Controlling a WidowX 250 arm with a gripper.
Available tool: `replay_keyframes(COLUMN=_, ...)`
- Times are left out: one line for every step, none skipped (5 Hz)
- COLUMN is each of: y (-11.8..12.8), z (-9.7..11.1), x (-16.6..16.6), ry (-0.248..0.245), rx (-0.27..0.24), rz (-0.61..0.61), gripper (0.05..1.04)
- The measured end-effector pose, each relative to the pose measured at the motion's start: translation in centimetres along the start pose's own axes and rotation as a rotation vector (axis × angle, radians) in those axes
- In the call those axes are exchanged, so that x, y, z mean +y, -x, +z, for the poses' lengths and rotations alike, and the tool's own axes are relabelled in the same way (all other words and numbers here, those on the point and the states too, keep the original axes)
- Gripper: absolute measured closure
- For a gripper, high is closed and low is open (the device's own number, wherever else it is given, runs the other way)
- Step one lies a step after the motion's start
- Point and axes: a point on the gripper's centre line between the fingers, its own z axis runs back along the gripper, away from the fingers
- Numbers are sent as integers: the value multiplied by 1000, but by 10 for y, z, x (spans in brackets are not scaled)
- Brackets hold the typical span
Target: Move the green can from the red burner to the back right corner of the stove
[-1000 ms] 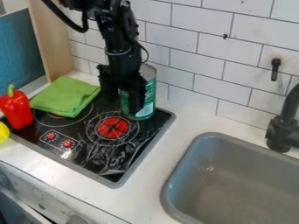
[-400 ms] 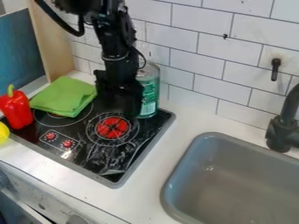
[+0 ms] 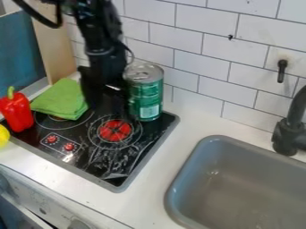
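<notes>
Wall (image 3: 197, 49), white brick-pattern tile, dark joints; runs behind the counter.
Countertop (image 3: 173, 147), white; carries sink and stovetop.
Sink (image 3: 239, 179), grey basin, rounded corners, at the right.
Stovetop (image 3: 140, 150), black, toy type, grey rim; red-centred burner in front of the can, two red dials near the front left.
Robot arm (image 3: 101, 33), black, entering from the top edge at the upper left.
Faucet (image 3: 290, 132), black, at the right edge beside the sink.
Gripper (image 3: 108, 105), black, hanging low over the rear of the stovetop, between cloth and can; fingers apart.
Can (image 3: 146, 96), large, green label, bare metal lid, upright on the stovetop's rear right corner; immediately to the gripper's right in the view, its lid in plain sight. Contact with the gripper: cannot tell.
Cloth (image 3: 60, 99), green, folded, at the rear left, its right side beside the gripper.
Bell pepper (image 3: 17, 112), red, green stem, upright near the left edge, beside the cloth.
Hook (image 3: 282, 70), black, small, mounted on the tile.
</notes>
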Motion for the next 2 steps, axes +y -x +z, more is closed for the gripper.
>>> replay_keyframes(y=16, z=20, x=7, ry=-5, rx=7, rz=-3, gripper=83)
replay_keyframes(y=35, z=45, x=11, ry=-12, rx=41, rz=-46, gripper=83)
